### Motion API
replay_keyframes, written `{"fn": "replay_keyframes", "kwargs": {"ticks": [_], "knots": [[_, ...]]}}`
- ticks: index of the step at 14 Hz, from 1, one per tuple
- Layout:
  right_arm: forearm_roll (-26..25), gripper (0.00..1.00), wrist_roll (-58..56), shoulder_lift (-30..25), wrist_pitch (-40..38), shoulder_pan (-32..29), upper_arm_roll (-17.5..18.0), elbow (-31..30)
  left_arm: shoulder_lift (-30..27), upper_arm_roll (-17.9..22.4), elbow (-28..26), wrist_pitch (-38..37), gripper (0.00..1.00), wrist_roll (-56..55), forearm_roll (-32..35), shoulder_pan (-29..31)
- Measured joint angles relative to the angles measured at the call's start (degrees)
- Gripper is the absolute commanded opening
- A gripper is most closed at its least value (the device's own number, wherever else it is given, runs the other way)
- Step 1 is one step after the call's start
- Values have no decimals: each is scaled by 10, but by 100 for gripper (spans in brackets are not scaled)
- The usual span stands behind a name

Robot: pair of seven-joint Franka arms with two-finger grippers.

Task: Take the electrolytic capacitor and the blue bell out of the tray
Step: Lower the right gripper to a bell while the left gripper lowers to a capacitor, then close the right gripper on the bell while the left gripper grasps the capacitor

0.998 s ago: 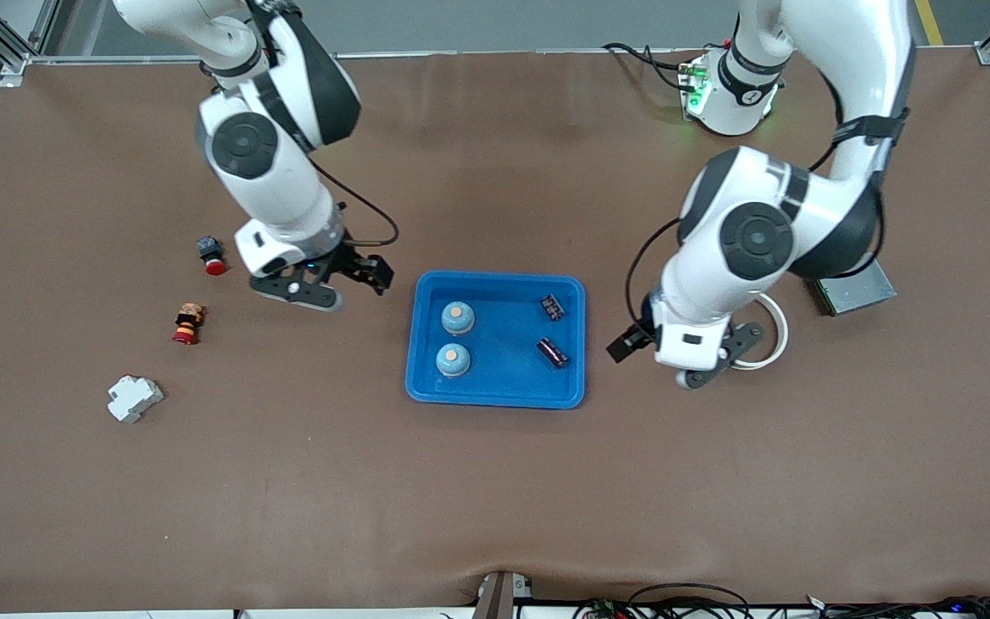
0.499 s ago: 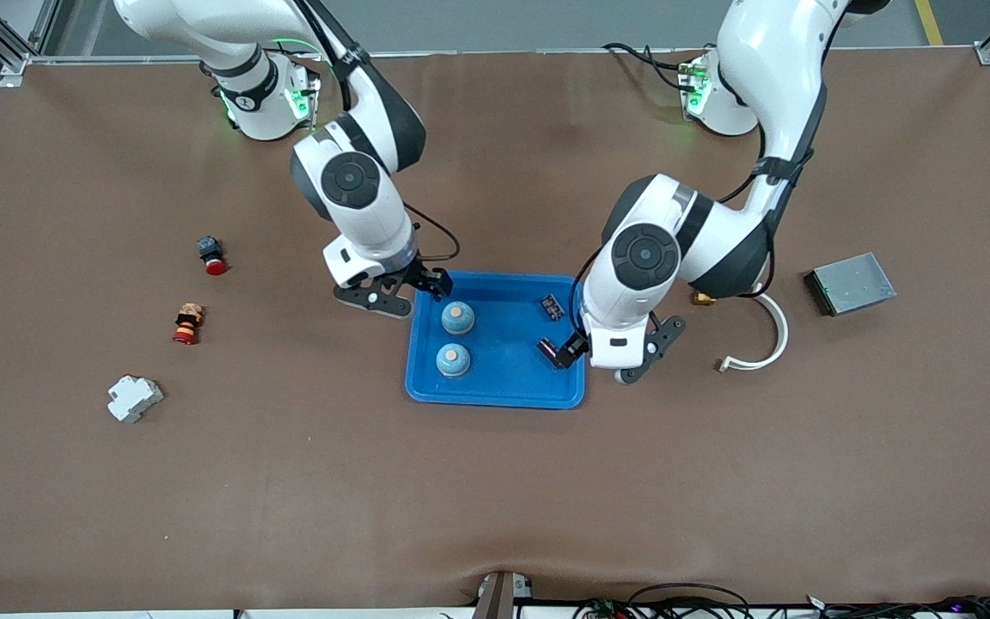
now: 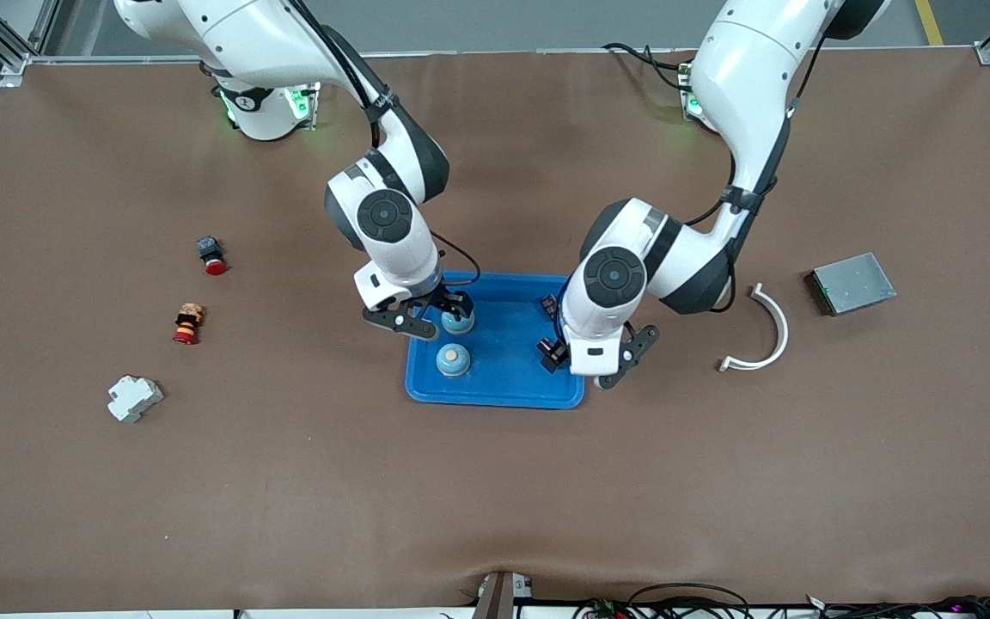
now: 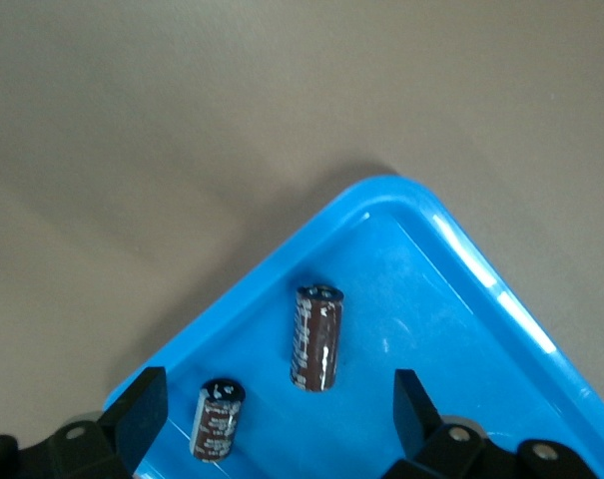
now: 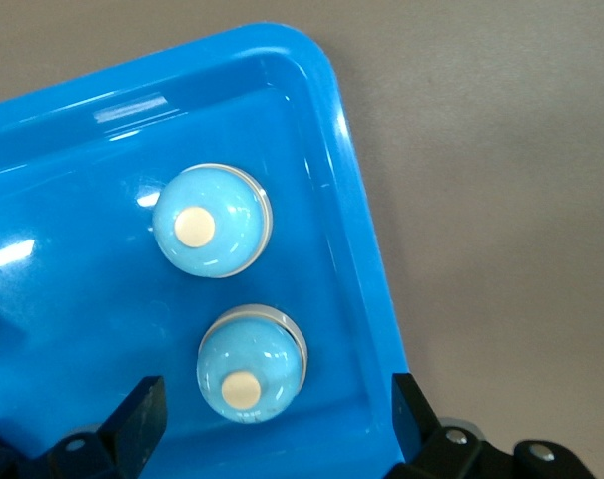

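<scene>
Jaws spread over blue bells (image 5: 213, 221), dark capacitors (image 4: 316, 337).

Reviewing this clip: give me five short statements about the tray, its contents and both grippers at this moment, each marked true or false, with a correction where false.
1. The blue tray holds two bells and two capacitors. True: the nearer bell, the farther bell, one capacitor and a second capacitor lie in it.
2. The right gripper is shut on a bell. False: it is open, over the farther bell.
3. The left gripper is open over the tray's capacitor end. True.
4. The white curved piece lies inside the tray. False: it lies on the table, toward the left arm's end.
5. The bells are red. False: they are light blue with pale centres.
</scene>
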Motion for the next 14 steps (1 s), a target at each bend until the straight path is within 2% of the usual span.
{"fn": "replay_keyframes", "kwargs": {"ticks": [5,9,14], "knots": [[0,100,9,32,22,7,0,12,19,0,1,50,100,-21,0,-23],[0,100,17,57,43,13,0,18,39,0,1,56,100,-21,0,-29],[0,100,19,59,44,20,0,18,50,3,1,56,100,-21,0,-28]]}}
